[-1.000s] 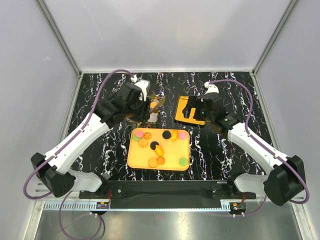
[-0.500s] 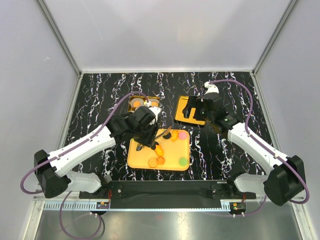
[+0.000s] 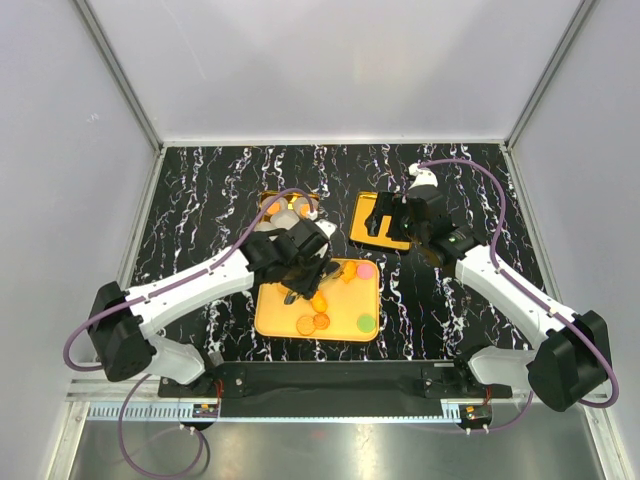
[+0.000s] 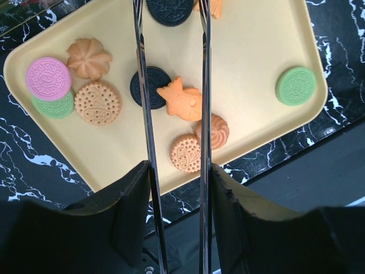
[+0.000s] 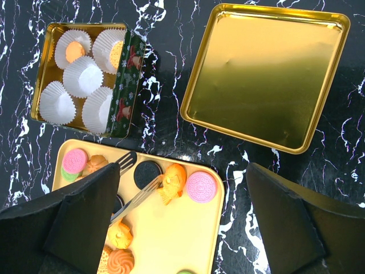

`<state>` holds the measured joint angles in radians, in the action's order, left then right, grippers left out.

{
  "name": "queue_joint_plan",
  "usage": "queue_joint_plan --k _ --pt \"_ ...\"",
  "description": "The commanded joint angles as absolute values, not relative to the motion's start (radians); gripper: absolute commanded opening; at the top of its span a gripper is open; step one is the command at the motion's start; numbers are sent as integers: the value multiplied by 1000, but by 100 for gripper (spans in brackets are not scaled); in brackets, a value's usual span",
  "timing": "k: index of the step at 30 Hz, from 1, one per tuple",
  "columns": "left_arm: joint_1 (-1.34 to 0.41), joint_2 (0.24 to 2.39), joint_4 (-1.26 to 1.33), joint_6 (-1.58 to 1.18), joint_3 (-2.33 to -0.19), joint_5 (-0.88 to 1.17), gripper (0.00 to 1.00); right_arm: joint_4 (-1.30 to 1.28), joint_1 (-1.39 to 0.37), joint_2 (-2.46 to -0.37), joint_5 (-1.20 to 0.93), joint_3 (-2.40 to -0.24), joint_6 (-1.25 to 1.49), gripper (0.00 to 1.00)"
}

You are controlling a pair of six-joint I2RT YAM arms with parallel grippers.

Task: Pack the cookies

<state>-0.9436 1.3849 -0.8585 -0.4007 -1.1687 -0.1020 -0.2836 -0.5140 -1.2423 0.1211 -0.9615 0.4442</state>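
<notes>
Several cookies (image 4: 181, 100) lie on the yellow tray (image 4: 251, 51): orange ones, pink (image 4: 48, 78), green (image 4: 296, 86) and black (image 4: 159, 85). My left gripper (image 4: 177, 188) hovers over the tray, shut on metal tongs (image 4: 147, 131). The tong tips (image 5: 140, 194) stand apart on either side of a black cookie (image 5: 148, 172), one tip against a fish-shaped cookie (image 5: 173, 180). The tin (image 5: 128, 91) holds white paper cups (image 5: 82, 77), two with an orange cookie (image 5: 74, 51) inside. My right gripper (image 3: 385, 222) hangs open and empty above the gold lid (image 5: 265, 74).
The gold lid (image 3: 365, 225) lies upside down right of the tin (image 3: 285, 208), both behind the tray (image 3: 275, 318) on the black marbled table. A pink cookie (image 5: 201, 186) sits near the tray's far right corner. Grey walls enclose the table.
My left arm has swung from the tin back to the tray with the tongs, and now hangs lower over the cookies. The right arm has not moved.
</notes>
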Motion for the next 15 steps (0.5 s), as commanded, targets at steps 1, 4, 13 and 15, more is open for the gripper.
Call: queue_joint_plan --k 1,4,13,15 --pt "-950 1393 -807 -403 -1166 -146 47 -262 -514 -1243 140 -999 433 100" --pt "-950 1404 -802 -402 -1161 -149 47 -261 -515 -1246 138 -999 433 100" --pt "-950 1416 -791 -390 -1154 -123 47 -264 -515 -1249 140 -999 433 100" --pt "-950 1417 -798 -390 -1152 -130 47 -264 -515 -1247 141 -999 431 100"
